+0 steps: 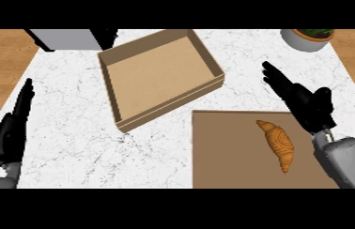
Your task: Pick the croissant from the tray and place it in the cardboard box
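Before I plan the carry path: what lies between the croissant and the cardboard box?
In the head view, only bare tray surface and a narrow strip of marble counter separate the croissant from the cardboard box. Nothing else lies there.

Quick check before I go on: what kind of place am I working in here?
Likely a kitchen counter: a white marble top, a croissant on a brown tray, and a potted plant at the back edge.
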Controlling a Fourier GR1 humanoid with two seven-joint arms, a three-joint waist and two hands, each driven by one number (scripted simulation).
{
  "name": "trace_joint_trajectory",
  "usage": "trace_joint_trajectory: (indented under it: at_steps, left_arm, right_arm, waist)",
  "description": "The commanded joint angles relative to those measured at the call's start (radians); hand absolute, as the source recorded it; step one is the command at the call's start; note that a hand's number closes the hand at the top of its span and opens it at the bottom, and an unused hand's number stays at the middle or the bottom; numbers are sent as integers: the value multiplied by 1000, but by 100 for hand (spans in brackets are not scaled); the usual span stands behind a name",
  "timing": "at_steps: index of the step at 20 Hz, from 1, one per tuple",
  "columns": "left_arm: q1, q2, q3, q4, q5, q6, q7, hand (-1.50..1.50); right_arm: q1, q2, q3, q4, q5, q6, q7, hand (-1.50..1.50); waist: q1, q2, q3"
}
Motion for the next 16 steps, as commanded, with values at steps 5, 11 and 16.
trace_joint_trajectory:
  at_steps: [5, 11, 16]
  left_arm:
    - [-10, 24, 32, 44, -17, -20, 95, 0]
    - [-7, 5, 17, 59, 15, -51, 142, 0]
    - [-75, -9, 3, 84, 4, -69, 165, 0]
  right_arm:
    - [50, -85, -31, 62, -89, 426, -277, -150]
    - [103, -290, 93, 42, 388, 374, -657, -150]
    - [97, -235, 24, 321, 306, 485, -1044, -150]
  waist:
    - [-9, 25, -7]
    - [-25, 30, -1]
    - [-3, 38, -2]
